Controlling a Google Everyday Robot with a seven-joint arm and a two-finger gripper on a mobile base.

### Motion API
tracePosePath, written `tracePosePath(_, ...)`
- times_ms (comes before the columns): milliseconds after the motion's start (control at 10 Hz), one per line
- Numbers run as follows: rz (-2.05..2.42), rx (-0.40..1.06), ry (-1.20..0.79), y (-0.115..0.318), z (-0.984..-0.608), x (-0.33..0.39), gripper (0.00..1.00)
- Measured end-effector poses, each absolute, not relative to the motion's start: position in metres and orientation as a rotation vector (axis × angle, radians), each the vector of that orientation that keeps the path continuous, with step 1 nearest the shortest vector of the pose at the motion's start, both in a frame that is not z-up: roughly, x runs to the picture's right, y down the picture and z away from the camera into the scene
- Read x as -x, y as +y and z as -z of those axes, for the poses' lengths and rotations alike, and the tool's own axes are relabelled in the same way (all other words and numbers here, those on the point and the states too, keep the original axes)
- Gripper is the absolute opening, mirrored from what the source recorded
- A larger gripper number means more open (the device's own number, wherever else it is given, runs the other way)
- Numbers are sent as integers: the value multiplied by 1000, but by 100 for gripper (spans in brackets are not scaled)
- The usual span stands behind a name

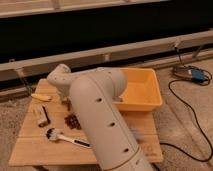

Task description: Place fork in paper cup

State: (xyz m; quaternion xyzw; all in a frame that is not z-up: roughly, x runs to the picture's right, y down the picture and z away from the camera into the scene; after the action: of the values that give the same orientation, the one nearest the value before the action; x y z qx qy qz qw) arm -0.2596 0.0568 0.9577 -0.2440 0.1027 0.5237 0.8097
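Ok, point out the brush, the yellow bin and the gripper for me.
brush [53, 133]: camera view, on its white head.
yellow bin [142, 89]: camera view, on its bare inner floor.
gripper [65, 102]: camera view, on its lower end, left of the yellow bin, behind the brush.

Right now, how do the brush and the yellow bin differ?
The brush is small, white-headed with a white and dark handle; the bin is large, all yellow. The brush lies flat front left; the bin sits back right, partly behind the arm. Both rest on the wooden table. The gripper hangs just beyond the brush, at the table's left.
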Motion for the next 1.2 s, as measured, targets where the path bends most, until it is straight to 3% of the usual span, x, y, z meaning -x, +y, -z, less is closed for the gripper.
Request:
tracePosePath(400, -1119, 529, 216, 56, -953, 261, 3)
tracePosePath(1200, -1132, 548, 174, 37, -926, 261, 0)
